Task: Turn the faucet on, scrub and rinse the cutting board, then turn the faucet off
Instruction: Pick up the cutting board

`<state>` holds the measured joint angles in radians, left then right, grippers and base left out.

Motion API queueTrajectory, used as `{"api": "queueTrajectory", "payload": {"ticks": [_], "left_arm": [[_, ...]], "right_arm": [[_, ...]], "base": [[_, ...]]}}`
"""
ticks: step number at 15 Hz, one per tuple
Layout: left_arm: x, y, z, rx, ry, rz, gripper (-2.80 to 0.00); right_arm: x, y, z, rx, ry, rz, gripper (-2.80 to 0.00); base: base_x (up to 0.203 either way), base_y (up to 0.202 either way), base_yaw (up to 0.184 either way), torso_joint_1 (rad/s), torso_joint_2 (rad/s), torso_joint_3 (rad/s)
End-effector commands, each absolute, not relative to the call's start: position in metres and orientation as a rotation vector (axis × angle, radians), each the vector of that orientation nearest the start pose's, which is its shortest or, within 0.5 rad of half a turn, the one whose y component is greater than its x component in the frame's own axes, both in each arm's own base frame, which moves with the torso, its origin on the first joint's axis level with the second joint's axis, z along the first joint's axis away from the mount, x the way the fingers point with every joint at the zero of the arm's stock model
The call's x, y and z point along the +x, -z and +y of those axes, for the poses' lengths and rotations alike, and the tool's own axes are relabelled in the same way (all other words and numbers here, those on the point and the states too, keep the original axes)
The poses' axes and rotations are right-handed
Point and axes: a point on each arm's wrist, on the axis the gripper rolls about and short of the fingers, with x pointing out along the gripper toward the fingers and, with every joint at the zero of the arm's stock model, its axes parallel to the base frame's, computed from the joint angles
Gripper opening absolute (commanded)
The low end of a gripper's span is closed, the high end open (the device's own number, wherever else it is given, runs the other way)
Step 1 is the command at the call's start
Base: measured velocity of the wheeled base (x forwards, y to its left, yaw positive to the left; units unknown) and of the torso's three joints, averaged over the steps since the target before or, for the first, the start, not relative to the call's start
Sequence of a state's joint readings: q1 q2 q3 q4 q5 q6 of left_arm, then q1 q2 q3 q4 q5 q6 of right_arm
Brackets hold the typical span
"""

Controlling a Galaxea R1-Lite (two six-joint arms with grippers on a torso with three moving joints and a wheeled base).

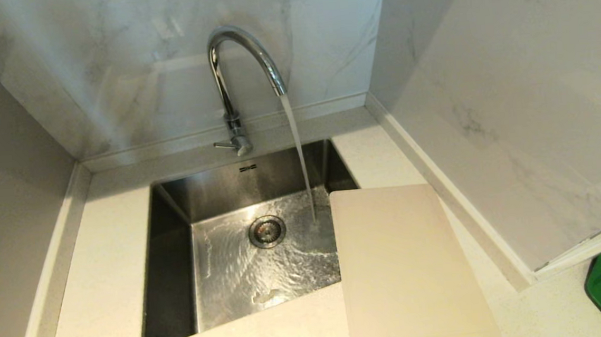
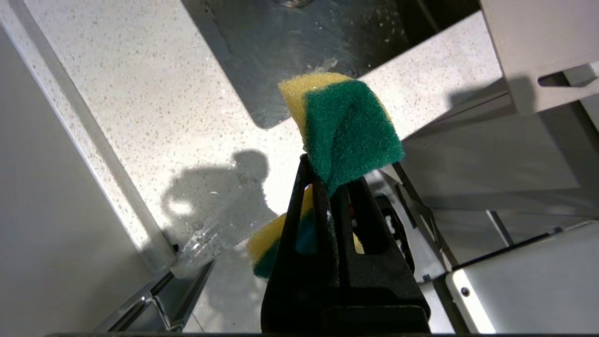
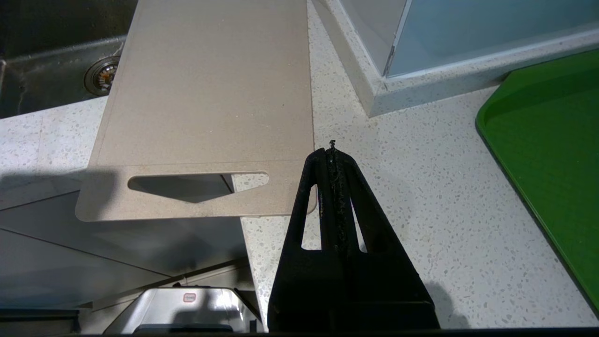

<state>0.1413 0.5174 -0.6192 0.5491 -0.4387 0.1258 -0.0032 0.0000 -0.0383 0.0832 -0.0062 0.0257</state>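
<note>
the faucet (image 1: 241, 72) was running, a stream of water (image 1: 299, 152) falling from its spout onto the wet floor of the steel sink (image 1: 171, 283), near the drain (image 1: 267, 231). the cutting board (image 1: 402, 267) lay flat on the speckled counter (image 1: 102, 288) to the right of the sink, one long edge overhanging the basin and its slot handle end sticking out past the counter's front edge. the left gripper (image 2: 327, 182) was clamped tight on a yellow and green sponge (image 2: 348, 126) above the counter's front edge, while the right gripper (image 3: 331, 154) hung empty with its fingers pressed together just beside the board's handle corner, a green tray (image 3: 557, 150) off to its right.
</note>
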Motion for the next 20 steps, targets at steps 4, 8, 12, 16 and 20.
{"api": "queueTrajectory", "payload": {"ticks": [4, 8, 12, 16, 20], "left_arm": [[0.0, -0.173, -0.009, -0.015, 0.251, 0.278, -2.8], [-0.005, -0.161, -0.009, -0.039, 0.265, 0.261, -2.8], [-0.01, -0.146, -0.007, -0.02, 0.295, 0.277, -2.8], [-0.02, -0.118, -0.005, 0.004, 0.202, 0.198, -2.8], [-0.026, -0.101, -0.003, 0.03, 0.11, 0.131, -2.8]], "right_arm": [[-0.026, -0.077, 0.0, 0.026, 0.01, 0.046, -2.8], [-0.026, -0.077, 0.0, 0.026, 0.01, 0.046, -2.8], [-0.026, -0.078, 0.0, 0.026, 0.01, 0.045, -2.8], [-0.026, -0.077, 0.0, 0.026, 0.01, 0.046, -2.8], [-0.026, -0.077, 0.0, 0.026, 0.01, 0.046, -2.8]], "base": [[0.0, 0.0, 0.0, 0.0, 0.0, 0.0], [0.0, 0.0, 0.0, 0.0, 0.0, 0.0], [0.0, 0.0, 0.0, 0.0, 0.0, 0.0], [0.0, 0.0, 0.0, 0.0, 0.0, 0.0], [0.0, 0.0, 0.0, 0.0, 0.0, 0.0]]}}
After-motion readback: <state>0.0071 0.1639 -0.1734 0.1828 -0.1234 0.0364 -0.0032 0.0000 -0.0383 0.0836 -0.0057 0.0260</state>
